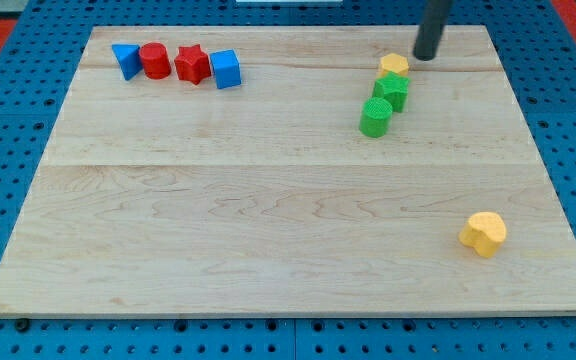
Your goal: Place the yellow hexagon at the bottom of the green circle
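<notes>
Near view's top right, my tip (427, 56) just beside yellow hexagon (393, 66); green circle (375, 118) below; no gripper fitted.

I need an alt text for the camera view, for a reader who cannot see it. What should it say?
My tip rests near the board's top right, just right of a yellow block that heads a diagonal line with a green star and a green circle. Another yellow block sits alone at the lower right. A blue triangle, red circle, red star and blue cube line the top left.

Wood board (268, 220) w/ 4 red/blue, 2 green, 2 yellow blocks.
</notes>
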Robot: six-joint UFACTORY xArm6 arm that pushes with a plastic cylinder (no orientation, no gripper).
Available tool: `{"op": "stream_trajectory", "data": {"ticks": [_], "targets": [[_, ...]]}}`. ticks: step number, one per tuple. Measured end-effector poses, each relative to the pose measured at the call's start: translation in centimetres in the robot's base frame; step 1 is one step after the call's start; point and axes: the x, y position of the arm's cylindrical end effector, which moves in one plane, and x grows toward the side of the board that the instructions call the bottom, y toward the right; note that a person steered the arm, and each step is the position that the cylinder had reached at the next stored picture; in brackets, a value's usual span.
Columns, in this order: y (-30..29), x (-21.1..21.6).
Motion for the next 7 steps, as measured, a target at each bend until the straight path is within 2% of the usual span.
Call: {"op": "stream_trajectory", "data": {"ticks": [3,6,7], "targets": [[-10.7,6.5],[-12.3,18.9],[-12.3,19.5]]}}
